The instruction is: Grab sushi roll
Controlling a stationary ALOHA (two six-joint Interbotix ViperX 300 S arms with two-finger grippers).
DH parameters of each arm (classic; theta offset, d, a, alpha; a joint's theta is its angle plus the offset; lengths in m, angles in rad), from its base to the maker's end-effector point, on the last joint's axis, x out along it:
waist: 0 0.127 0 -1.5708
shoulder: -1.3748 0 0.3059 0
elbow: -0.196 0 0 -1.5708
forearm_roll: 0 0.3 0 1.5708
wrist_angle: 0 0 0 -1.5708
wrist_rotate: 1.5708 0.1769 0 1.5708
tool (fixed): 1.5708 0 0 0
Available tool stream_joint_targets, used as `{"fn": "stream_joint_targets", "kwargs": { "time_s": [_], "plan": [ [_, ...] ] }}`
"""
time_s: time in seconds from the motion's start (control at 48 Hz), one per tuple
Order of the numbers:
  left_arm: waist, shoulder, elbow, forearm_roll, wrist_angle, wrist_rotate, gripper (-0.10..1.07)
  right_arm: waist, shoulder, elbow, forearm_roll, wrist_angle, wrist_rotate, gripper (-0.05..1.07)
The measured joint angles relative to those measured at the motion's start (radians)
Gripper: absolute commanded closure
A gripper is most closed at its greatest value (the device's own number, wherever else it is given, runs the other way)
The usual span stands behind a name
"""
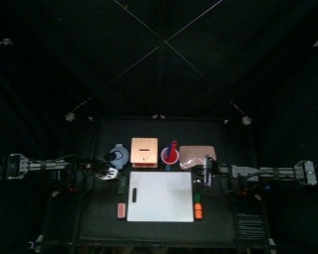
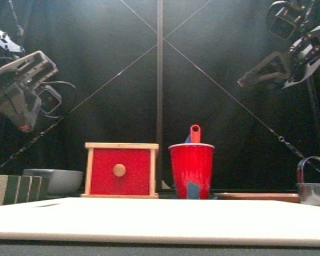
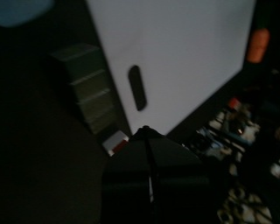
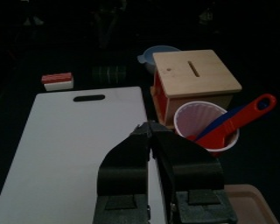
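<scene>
**Q:** Right gripper (image 4: 146, 131), condition?
**A:** Jaws closed to a sliver, holding nothing; raised at 3 o'clock of the white plastic cutting board (image 4: 78, 153). Left gripper (image 3: 143, 133): jaws together, empty, raised at the board's 9 o'clock.

**Q:** Task item?
**A:** 1 dark green segmented sushi roll (image 3: 87, 87), just off the board's 9 o'clock end, near its handle slot.

**Q:** Other stock?
**A:** At 12 o'clock: 1 wooden box with red face (image 2: 121, 170); 1 red plastic cup (image 2: 191, 170) holding 1 blue-and-red spoon (image 4: 241, 118).
</scene>
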Motion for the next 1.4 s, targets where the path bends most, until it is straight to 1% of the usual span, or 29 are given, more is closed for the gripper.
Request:
{"fn": "stream_joint_targets", "kwargs": {
  "time_s": [0.042,0.083,0.125,0.167,0.188,0.25,0.312,0.375,0.438,0.458,0.521,0.604,0.708,0.854,0.958,1.271,1.396],
  "plan": [
    [-0.003,0.0,-0.02,0.114,0.035,-0.11,0.84,-0.002,0.006,0.002,0.0,0.0,0.0,0.98],
    [-0.008,0.0,-0.037,0.202,0.066,-0.213,0.83,-0.002,0.011,0.0,0.0,0.0,0.0,0.98],
    [-0.021,0.0,-0.051,0.279,0.094,-0.281,0.82,-0.002,0.015,0.002,0.0,0.0,0.0,0.98],
    [-0.046,0.002,-0.063,0.35,0.118,-0.376,0.81,-0.002,0.018,0.002,0.0,0.002,0.0,0.98],
    [-0.06,0.002,-0.069,0.377,0.127,-0.403,0.8,-0.003,0.02,0.0,0.0,0.0,0.0,0.98],
    [-0.124,0.0,-0.078,0.463,0.144,-0.528,0.75,-0.009,0.021,0.002,0.0,0.002,-0.005,0.98],
    [-0.184,0.0,-0.081,0.525,0.15,-0.626,0.68,-0.02,0.018,0.002,0.0,0.002,-0.005,0.98],
    [-0.229,0.0,-0.081,0.569,0.155,-0.718,0.59,-0.034,0.014,0.002,0.0,0.002,-0.005,0.98],
    [-0.256,0.0,-0.081,0.604,0.155,-0.788,0.48,-0.046,0.012,0.002,0.0,0.002,-0.005,0.98],
    [-0.265,0.0,-0.081,0.612,0.155,-0.807,0.42,-0.049,0.012,0.002,0.0,0.002,-0.005,0.98],
    [-0.285,0.0,-0.08,0.643,0.156,-0.857,0.32,-0.058,0.015,0.002,0.0,0.003,-0.005,0.98],
    [-0.298,0.002,-0.081,0.667,0.152,-0.888,0.19,-0.069,0.017,0.0,0.0,0.006,-0.006,0.98],
    [-0.299,0.017,-0.08,0.673,0.138,-0.902,0.1,-0.075,0.017,0.002,0.0,0.014,-0.006,0.98],
    [-0.301,0.075,-0.081,0.673,0.117,-0.9,0.1,-0.078,0.015,0.002,0.0,0.032,-0.006,0.98],
    [-0.301,0.133,-0.081,0.673,0.109,-0.902,0.1,-0.081,0.015,0.002,-0.003,0.041,-0.008,0.98],
    [-0.319,0.33,-0.158,0.672,0.104,-0.893,0.09,-0.106,0.017,0.009,-0.051,0.058,0.0,0.98],
    [-0.331,0.39,-0.179,0.655,0.109,-0.893,0.08,-0.11,0.017,0.009,-0.051,0.072,0.002,0.98]
  ]
}}
